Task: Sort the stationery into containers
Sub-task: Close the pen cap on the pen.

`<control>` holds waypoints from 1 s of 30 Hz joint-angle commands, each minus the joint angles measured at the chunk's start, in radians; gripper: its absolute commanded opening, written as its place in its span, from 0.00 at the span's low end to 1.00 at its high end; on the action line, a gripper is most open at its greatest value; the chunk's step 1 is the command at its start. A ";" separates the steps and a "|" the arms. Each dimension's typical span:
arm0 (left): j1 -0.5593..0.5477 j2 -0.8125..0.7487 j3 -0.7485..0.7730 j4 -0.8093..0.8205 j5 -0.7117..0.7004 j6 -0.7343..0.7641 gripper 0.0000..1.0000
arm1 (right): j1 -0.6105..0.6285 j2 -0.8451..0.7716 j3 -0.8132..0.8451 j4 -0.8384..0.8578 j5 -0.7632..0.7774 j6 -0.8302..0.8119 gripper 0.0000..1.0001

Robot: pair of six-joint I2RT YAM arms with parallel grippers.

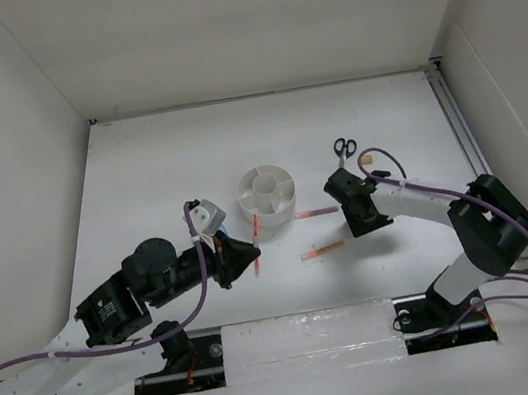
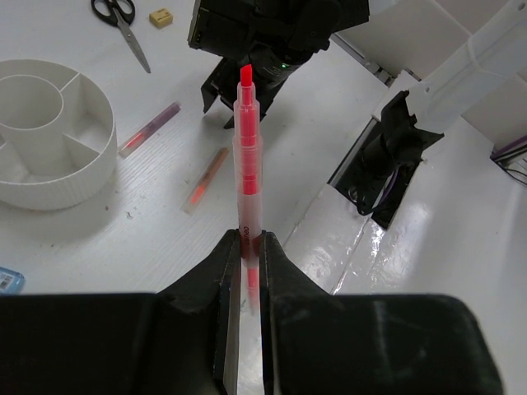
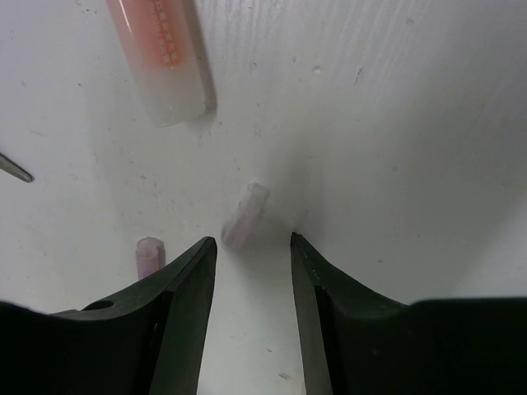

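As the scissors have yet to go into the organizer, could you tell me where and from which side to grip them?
Probably from straight above, with the jaws closing across the shut blades just past the pivot. The scissors lie flat on the table, so nothing can slip beneath them, and the handle loops are wider than the blades.

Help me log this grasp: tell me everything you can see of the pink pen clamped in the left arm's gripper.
The slim pink pen has a translucent, frosted plastic barrel in stepped segments, with a red-pink core showing through. Its bright pink wedge tip is bare, with no cap visible. Small dark print sits near its gripped part. The left gripper is shut on the barrel near its middle, between its two black fingers, so the pen sticks out on both sides of them, over the white table, touching nothing else that shows.
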 commanded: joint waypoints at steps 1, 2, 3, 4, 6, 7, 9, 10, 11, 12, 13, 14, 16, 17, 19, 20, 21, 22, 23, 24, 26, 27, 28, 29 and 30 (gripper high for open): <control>-0.003 -0.017 -0.005 0.046 0.006 0.010 0.00 | 0.023 0.028 0.001 -0.131 -0.044 0.349 0.48; -0.003 -0.017 -0.005 0.046 0.006 0.010 0.00 | 0.023 0.028 0.001 -0.131 -0.044 0.358 0.48; -0.003 -0.017 -0.005 0.046 -0.005 0.010 0.00 | 0.023 0.028 0.001 -0.131 -0.044 0.358 0.48; -0.003 -0.017 -0.005 0.046 -0.005 0.010 0.00 | 0.023 0.028 0.001 -0.140 -0.044 0.372 0.48; -0.003 -0.026 -0.005 0.046 -0.005 0.010 0.00 | 0.023 0.028 0.001 -0.152 -0.044 0.381 0.48; -0.003 -0.026 -0.005 0.046 -0.005 0.010 0.00 | 0.023 0.028 0.012 -0.172 -0.044 0.381 0.47; -0.003 -0.026 -0.005 0.046 -0.005 0.010 0.00 | 0.023 0.019 0.012 -0.185 -0.034 0.395 0.47; -0.003 -0.037 -0.005 0.046 -0.005 0.010 0.00 | 0.023 0.019 0.012 -0.185 -0.034 0.395 0.47; -0.003 -0.037 -0.005 0.046 -0.005 0.010 0.00 | 0.023 0.008 0.003 -0.175 -0.034 0.406 0.47; -0.003 -0.037 -0.005 0.046 -0.005 0.010 0.00 | 0.023 0.008 -0.008 -0.165 -0.034 0.406 0.47; -0.003 -0.046 -0.005 0.046 -0.005 0.010 0.00 | 0.023 -0.003 -0.008 -0.151 -0.022 0.406 0.47; -0.003 -0.046 -0.005 0.046 -0.005 0.010 0.00 | 0.023 -0.003 -0.017 -0.142 -0.021 0.406 0.47; -0.003 -0.055 -0.014 0.046 -0.005 0.010 0.00 | 0.000 -0.013 -0.017 -0.119 -0.006 0.357 0.48; -0.003 -0.055 -0.014 0.046 -0.005 0.010 0.00 | 0.000 -0.013 -0.017 -0.108 0.004 0.348 0.49; -0.003 -0.055 -0.014 0.055 0.004 0.010 0.00 | -0.013 -0.024 -0.026 -0.085 0.015 0.311 0.50; -0.003 -0.055 -0.014 0.056 0.005 0.010 0.00 | -0.013 -0.035 -0.026 -0.085 0.015 0.311 0.50; -0.003 -0.055 -0.014 0.056 0.005 0.010 0.00 | -0.026 -0.035 -0.026 -0.085 0.015 0.295 0.52; -0.003 -0.055 -0.014 0.056 0.005 0.010 0.00 | -0.036 -0.035 -0.026 -0.085 0.015 0.286 0.52; -0.003 -0.055 -0.014 0.056 0.005 0.010 0.00 | -0.036 -0.024 -0.026 -0.095 0.015 0.268 0.52; -0.003 -0.055 -0.014 0.056 0.005 0.010 0.00 | -0.049 -0.024 -0.014 -0.105 0.015 0.254 0.53; -0.003 -0.055 -0.014 0.056 0.005 0.010 0.00 | -0.060 -0.001 0.012 -0.117 0.015 0.240 0.54; -0.003 -0.055 -0.014 0.056 0.005 0.010 0.00 | -0.069 0.014 0.012 -0.117 0.015 0.202 0.54; -0.003 -0.055 -0.014 0.056 0.005 0.010 0.00 | -0.079 0.023 0.029 -0.117 0.015 0.190 0.54; -0.003 -0.055 -0.014 0.056 0.005 0.010 0.00 | -0.079 0.032 0.047 -0.117 0.015 0.180 0.54; -0.003 -0.055 -0.014 0.056 0.005 0.010 0.00 | -0.079 0.042 0.047 -0.128 0.015 0.159 0.54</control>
